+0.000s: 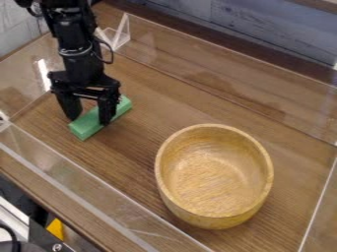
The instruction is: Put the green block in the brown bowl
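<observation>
The green block (93,123) lies flat on the wooden table at the left, its long axis running diagonally. My gripper (89,111) hangs straight down over the block, open, with one black finger on each side of it. The fingertips reach down around the block's middle, and whether they touch it cannot be told. The brown bowl (215,174) sits empty at the lower right, well apart from the block and the gripper.
Clear acrylic walls (79,212) fence the wooden table (198,98) along the front, left and right. A small clear triangular stand (116,34) is behind the arm at the back left. A grey wall runs along the back.
</observation>
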`<state>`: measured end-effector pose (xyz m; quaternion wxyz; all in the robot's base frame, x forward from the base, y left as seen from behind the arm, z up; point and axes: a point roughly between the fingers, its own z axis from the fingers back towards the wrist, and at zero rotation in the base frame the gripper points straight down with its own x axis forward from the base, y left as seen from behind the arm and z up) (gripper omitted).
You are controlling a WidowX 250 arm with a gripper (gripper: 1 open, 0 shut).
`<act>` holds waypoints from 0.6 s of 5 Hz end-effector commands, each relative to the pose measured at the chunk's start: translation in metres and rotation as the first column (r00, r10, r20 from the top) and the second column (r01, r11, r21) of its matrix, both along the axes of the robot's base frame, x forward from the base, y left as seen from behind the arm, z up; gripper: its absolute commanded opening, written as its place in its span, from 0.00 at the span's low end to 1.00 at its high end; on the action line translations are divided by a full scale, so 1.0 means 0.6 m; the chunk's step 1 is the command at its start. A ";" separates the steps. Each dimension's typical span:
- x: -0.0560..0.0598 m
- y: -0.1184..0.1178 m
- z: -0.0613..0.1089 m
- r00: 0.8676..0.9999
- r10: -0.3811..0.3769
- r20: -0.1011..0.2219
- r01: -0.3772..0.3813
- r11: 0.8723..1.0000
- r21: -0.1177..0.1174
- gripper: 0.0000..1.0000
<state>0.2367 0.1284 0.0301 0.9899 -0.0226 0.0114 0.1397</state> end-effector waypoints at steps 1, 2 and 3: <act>0.021 0.000 0.010 0.999 -0.035 0.034 0.034 0.999 0.016 0.00; 0.023 0.005 0.023 0.999 -0.043 0.024 0.043 0.999 0.005 0.00; 0.025 0.009 0.039 0.999 -0.051 0.015 0.052 0.999 -0.008 0.00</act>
